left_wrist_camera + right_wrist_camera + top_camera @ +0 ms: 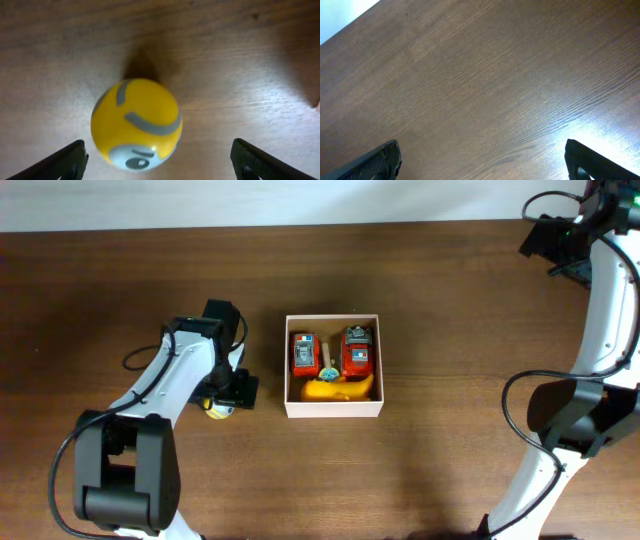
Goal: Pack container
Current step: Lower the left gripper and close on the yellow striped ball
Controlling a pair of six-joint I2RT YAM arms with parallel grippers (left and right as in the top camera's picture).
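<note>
The container [333, 409], a square white-walled box, sits mid-table. Inside it lie two red toys [304, 353] [358, 350] and a yellow toy [335, 390]. A yellow ball [136, 121] with grey stripes and a white face patch rests on the wood, left of the container [217, 407]. My left gripper [159, 152] hangs right over it, open. Its fingers [65, 162] stand wide on either side of the ball without touching it. In the overhead view my left gripper [228, 394] partly covers the ball. My right gripper [482, 152] is open over bare wood, far from the box.
The dark wooden table [450, 320] runs to a pale back edge [300, 200]. The right arm's base [575, 415] stands at the right side and the left arm's base [120, 470] at the lower left.
</note>
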